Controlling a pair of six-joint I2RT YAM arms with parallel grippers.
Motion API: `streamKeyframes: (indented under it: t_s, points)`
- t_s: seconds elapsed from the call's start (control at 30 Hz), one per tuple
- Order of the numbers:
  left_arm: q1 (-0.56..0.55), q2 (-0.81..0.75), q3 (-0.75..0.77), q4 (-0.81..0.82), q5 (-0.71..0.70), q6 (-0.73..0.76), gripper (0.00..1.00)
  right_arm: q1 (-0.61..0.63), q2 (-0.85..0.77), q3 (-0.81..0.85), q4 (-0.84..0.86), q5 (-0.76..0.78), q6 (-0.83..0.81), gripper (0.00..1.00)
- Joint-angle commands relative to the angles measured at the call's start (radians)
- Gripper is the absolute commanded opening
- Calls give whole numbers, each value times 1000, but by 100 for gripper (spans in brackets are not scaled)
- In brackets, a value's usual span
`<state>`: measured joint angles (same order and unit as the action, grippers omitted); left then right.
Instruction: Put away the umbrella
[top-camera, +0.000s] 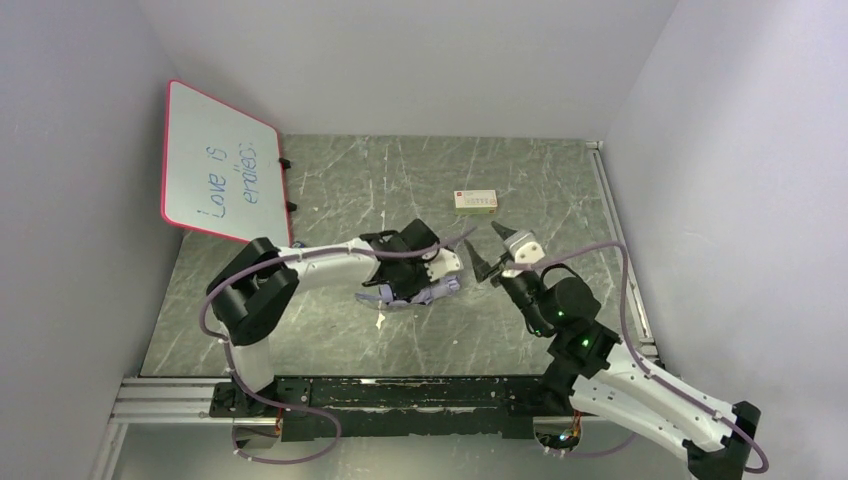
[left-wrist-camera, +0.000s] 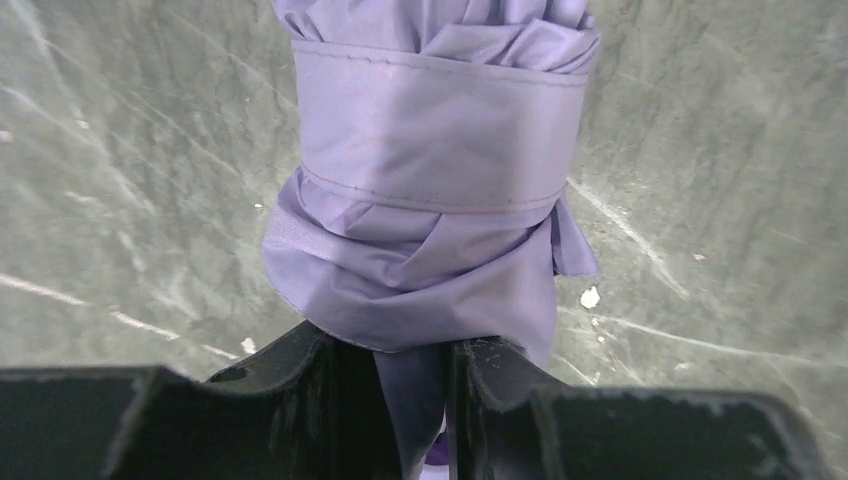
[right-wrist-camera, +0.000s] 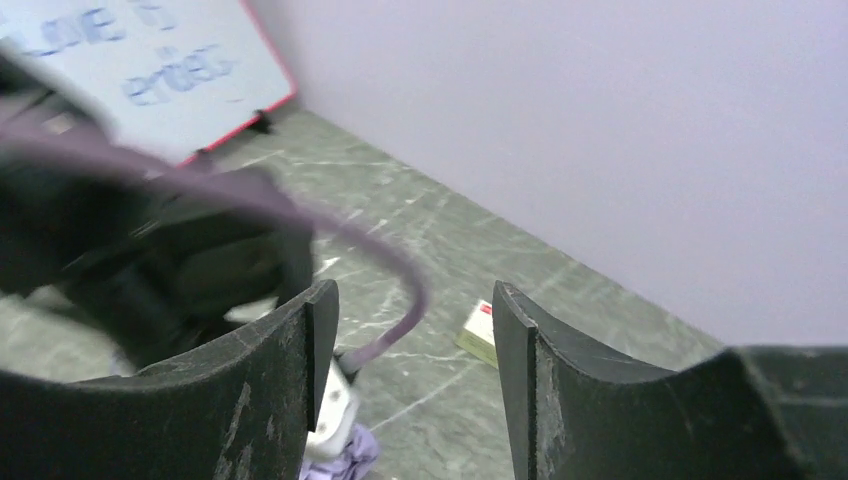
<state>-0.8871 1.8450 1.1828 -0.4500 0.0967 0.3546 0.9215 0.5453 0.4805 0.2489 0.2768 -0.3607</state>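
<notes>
The umbrella (top-camera: 432, 292) lies folded on the grey table, a pale lavender bundle under my left wrist. In the left wrist view its fabric (left-wrist-camera: 430, 270) is gathered tight, with a flat strap (left-wrist-camera: 440, 130) wrapped round it. My left gripper (left-wrist-camera: 412, 400) is shut on the near end of the bundle, fabric pinched between the dark jaws; from above the gripper (top-camera: 405, 285) sits right over the umbrella. My right gripper (top-camera: 492, 250) hovers just right of the umbrella, open and empty (right-wrist-camera: 415, 340). A bit of lavender fabric (right-wrist-camera: 345, 455) shows below its left finger.
A red-framed whiteboard (top-camera: 220, 165) leans at the back left. A small white and green box (top-camera: 476, 201) lies at the back middle, also seen as the box (right-wrist-camera: 480, 330) between the right fingers. Walls close in on both sides. The left arm's purple cable (right-wrist-camera: 400, 270) loops near the right gripper.
</notes>
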Motion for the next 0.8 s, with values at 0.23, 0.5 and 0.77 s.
streamKeyframes:
  t_s: [0.23, 0.5, 0.77]
  points:
    - [-209, 48, -272, 257, -613, 171, 5, -86, 190, 164, -34, 552, 179, 61]
    - [-310, 121, -399, 481, -877, 252, 5, -471, 277, 272, -102, 234, 330, 61]
    - [-319, 152, -381, 459, -843, 224, 5, -499, 156, 302, -79, -444, 169, 62]
